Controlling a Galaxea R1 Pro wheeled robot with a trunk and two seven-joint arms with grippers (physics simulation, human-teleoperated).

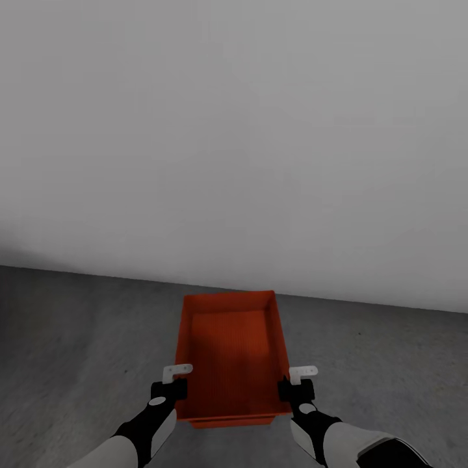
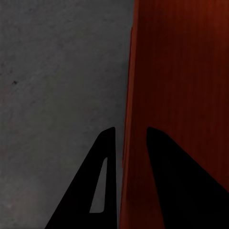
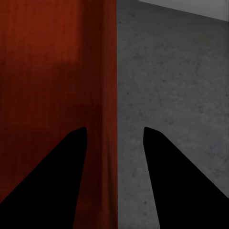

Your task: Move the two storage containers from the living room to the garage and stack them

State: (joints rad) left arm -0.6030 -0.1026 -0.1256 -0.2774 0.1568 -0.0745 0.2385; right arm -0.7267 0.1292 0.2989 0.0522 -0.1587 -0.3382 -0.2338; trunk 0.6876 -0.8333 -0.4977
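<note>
Item: one orange-red rectangular topless storage container [image 1: 231,351], plain plastic, low straight walls, finely ribbed inner base. In the head view a second orange-red edge [image 1: 231,422] shows just below its near wall; whether that is another box nested beneath cannot be told. Nothing shows inside it. It is carried level and lengthwise, short end toward the robot, above the dark grey rough concrete floor [image 1: 78,338] of the garage, near the foot of a plain pale grey wall [image 1: 234,130].

Nearest: two arms in white and black casing, reaching forward side by side and bent slightly inward, one at each long side of the container's near end.

Left gripper [image 1: 170,389]: set at the container's left long wall. In the left wrist view its two dark fingers [image 2: 93,191] straddle the upright orange-red wall, one outside over the concrete, one inside over the base; jaws narrow, but open wider than the wall's thickness.

Right gripper [image 1: 297,389]: set at the right long wall, mirroring the left. In the right wrist view one dark finger [image 3: 52,181] lies inside over the orange base, the other outside over the floor, the wall between them; the gap looks wider here, and whether the pads press the wall I cannot tell.

Farther: bare concrete runs to the wall's base.
</note>
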